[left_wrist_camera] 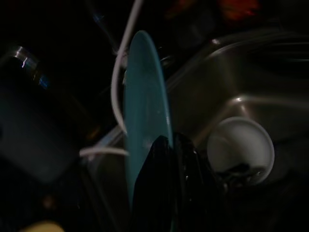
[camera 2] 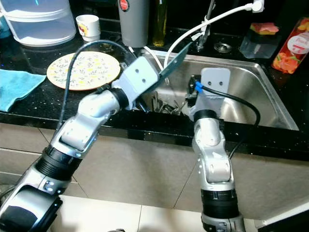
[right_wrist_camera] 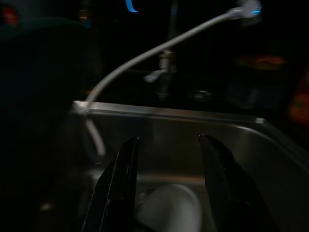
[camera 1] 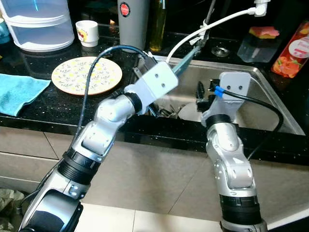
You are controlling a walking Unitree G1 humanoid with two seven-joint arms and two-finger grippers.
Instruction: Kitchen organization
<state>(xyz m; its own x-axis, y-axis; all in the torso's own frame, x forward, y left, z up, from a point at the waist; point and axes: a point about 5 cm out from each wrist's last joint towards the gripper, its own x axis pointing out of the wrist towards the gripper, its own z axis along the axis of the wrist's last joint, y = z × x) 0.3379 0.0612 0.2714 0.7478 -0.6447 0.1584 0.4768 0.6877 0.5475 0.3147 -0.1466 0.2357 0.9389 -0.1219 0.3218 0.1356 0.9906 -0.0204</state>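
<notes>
Pinching the teal plate (camera 1: pixel 186 60) by its rim, the left hand (left_wrist_camera: pixel 169 159) holds it edge-up over the sink (camera 1: pixel 270 92); rigid, probably slick and breakable. The right hand (right_wrist_camera: pixel 166 145) hangs open above a white bowl (left_wrist_camera: pixel 241 150) at four o'clock.

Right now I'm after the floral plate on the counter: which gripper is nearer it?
Left. The left gripper, holding a teal plate, is beside the floral plate; the right gripper is farther, over the sink.

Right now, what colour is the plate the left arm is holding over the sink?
Teal. The plate, clamped in the left end effector, shows best in the left wrist view.
</notes>
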